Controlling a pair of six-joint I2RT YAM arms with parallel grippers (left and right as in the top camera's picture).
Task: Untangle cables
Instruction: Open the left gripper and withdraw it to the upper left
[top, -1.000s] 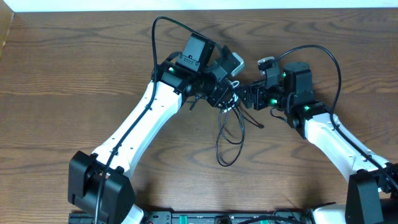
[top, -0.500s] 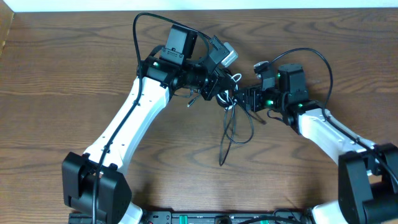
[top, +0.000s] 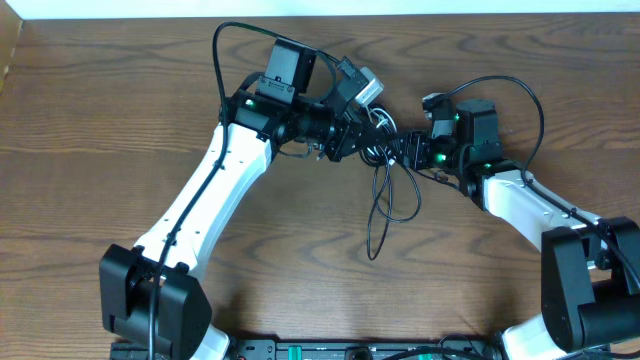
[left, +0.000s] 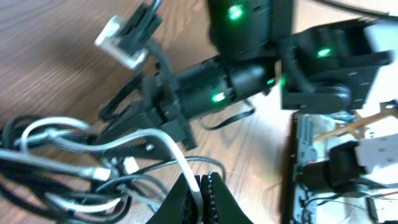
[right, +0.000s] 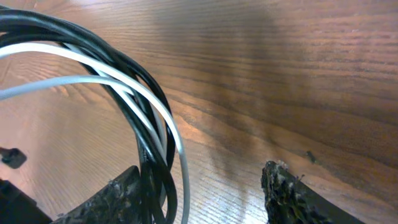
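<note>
The cables (top: 381, 155), thin black cords snarled with a white one, bunch in a tight knot over the middle of the worktop (top: 110, 120), long black loops trailing from it towards the front.

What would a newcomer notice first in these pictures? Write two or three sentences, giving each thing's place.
The left arm and right arm meet over the far middle of the wooden table, the cables bunched between them, black loops trailing nearer. The left gripper is shut on a white cable; the right gripper stands open beside the bundle.
</note>
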